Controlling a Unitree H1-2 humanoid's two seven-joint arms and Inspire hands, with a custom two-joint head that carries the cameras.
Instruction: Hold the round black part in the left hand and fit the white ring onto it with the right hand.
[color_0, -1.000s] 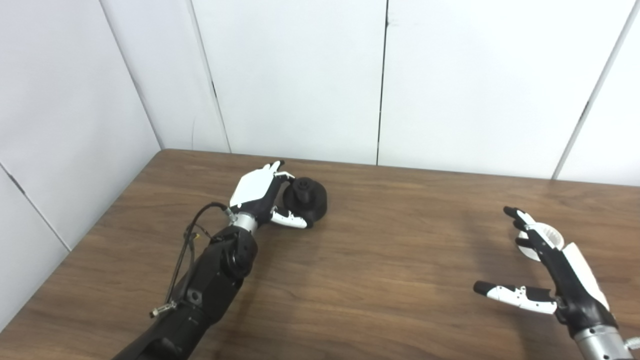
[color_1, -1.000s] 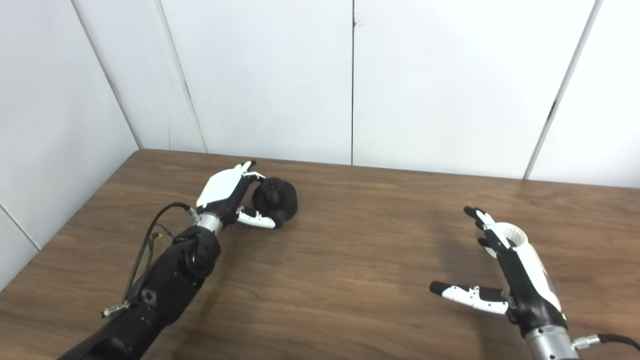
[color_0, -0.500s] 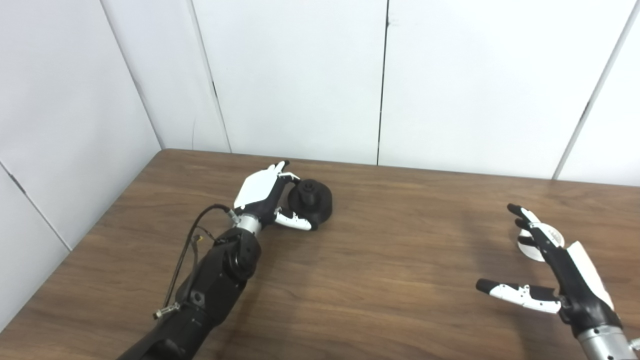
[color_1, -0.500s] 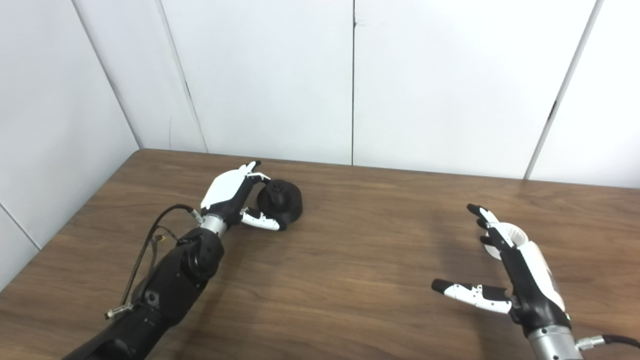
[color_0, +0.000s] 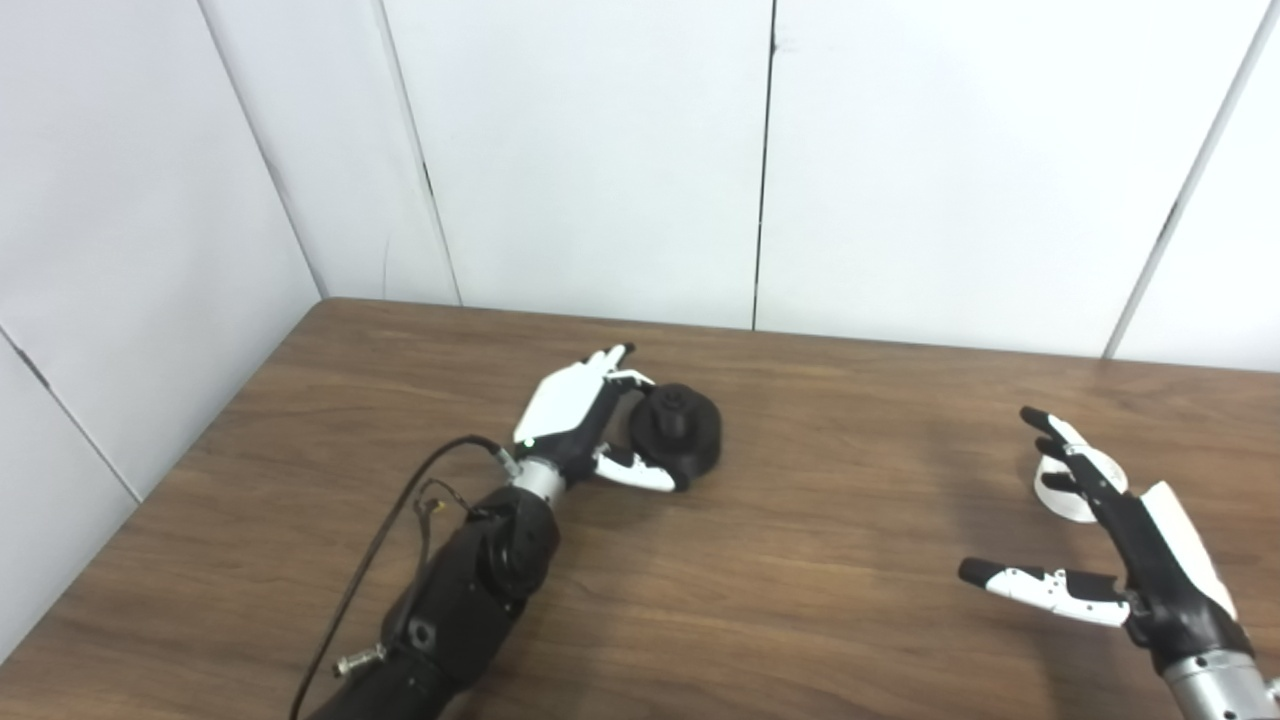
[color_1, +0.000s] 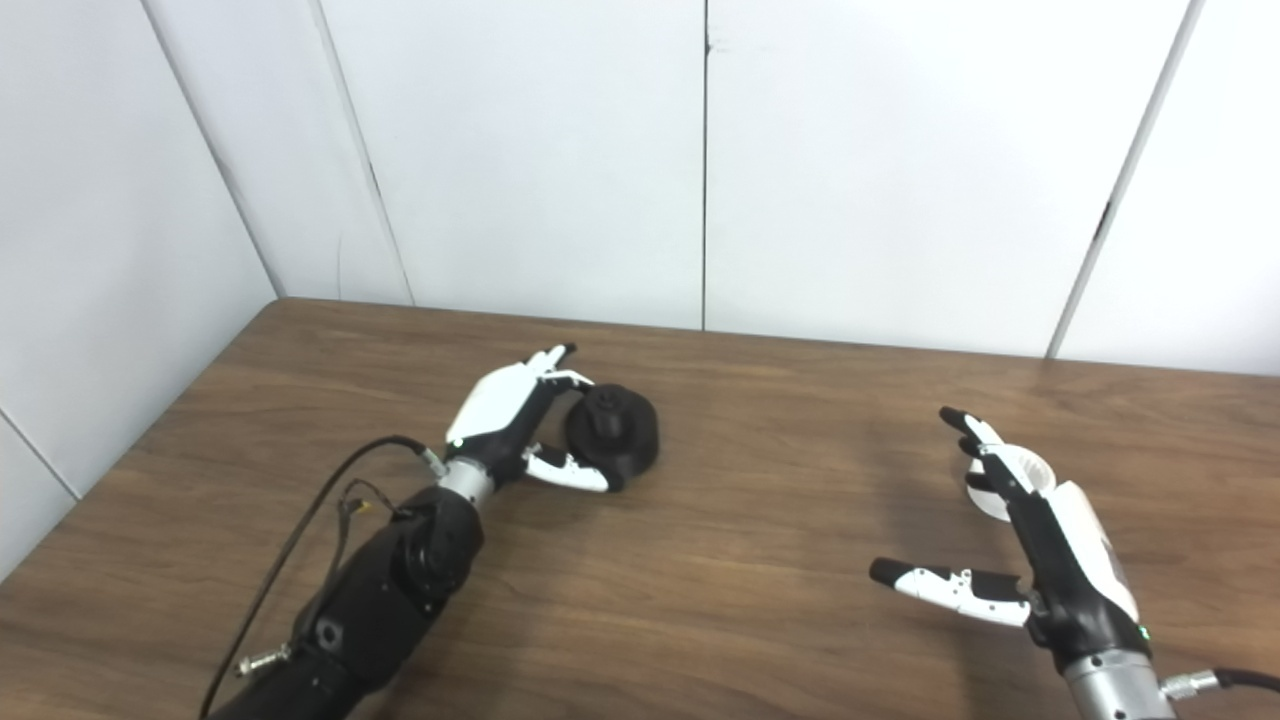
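The round black part (color_0: 678, 440) sits flat on the worktop (color_0: 800, 560), its short axis upright and its central knob pointing up. The left hand (color_0: 580, 425) cups it from nine o'clock, fingers (color_0: 612, 362) curved over its far side and thumb along its near side. The white ring (color_0: 1066, 486) lies flat at three o'clock, well apart from the part, near the worktop's right side. The right hand (color_0: 1120, 555) hovers over it, fingers (color_0: 1060, 450) spread wide and holding nothing. Bare worktop stretches between the two; the far edge meets the wall at twelve o'clock.
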